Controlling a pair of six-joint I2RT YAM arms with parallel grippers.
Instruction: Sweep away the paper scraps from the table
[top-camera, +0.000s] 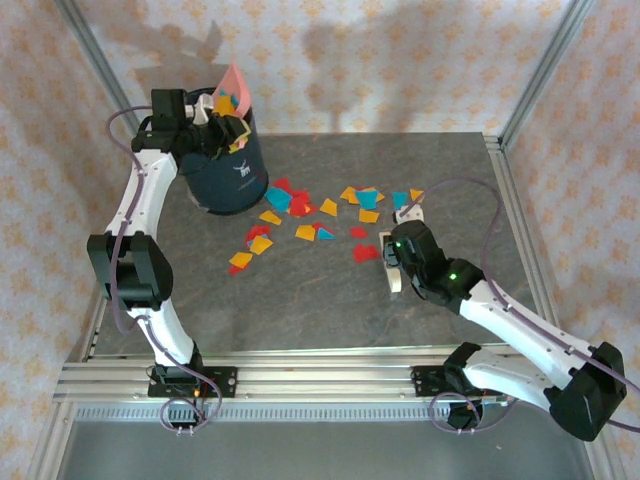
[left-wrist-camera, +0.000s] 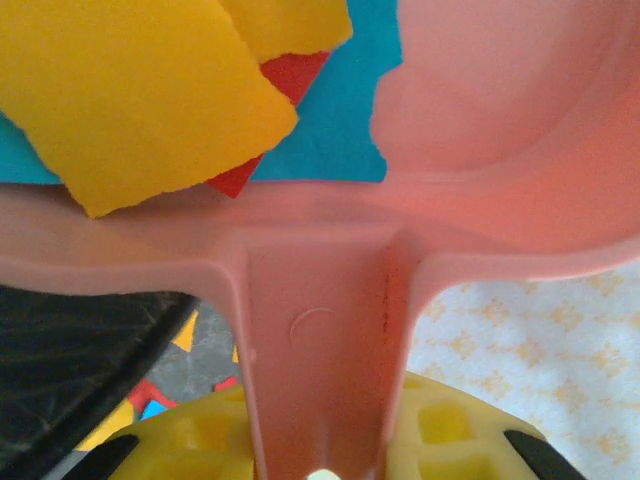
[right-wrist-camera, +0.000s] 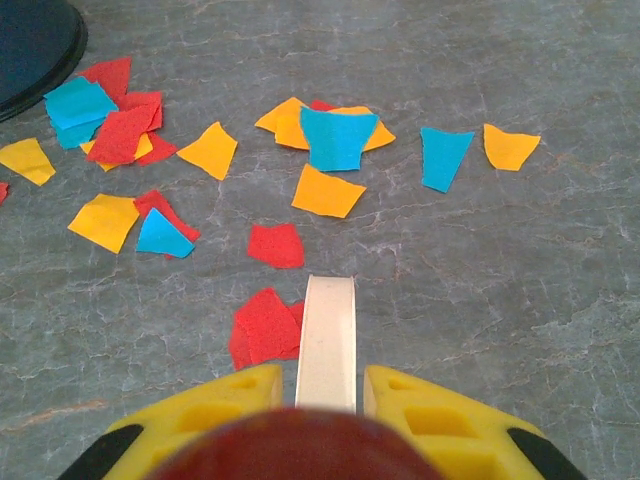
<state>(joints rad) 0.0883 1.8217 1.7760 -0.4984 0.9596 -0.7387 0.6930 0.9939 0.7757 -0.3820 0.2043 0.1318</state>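
Task part-done: left gripper clamped on pink dustpan, some paper scraps aboard, above bin at far-left corner of table; right gripper clasping cream tool; many scraps left mid-table.

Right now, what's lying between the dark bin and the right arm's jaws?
Loose paper scraps, red, yellow-orange and blue, spread on the table between the bin and those jaws. The top view shows it best.

Looks like a robotics lab cell: marbled tabletop framed in aluminium rails, patterned backdrop panels, robot arms bolted on.
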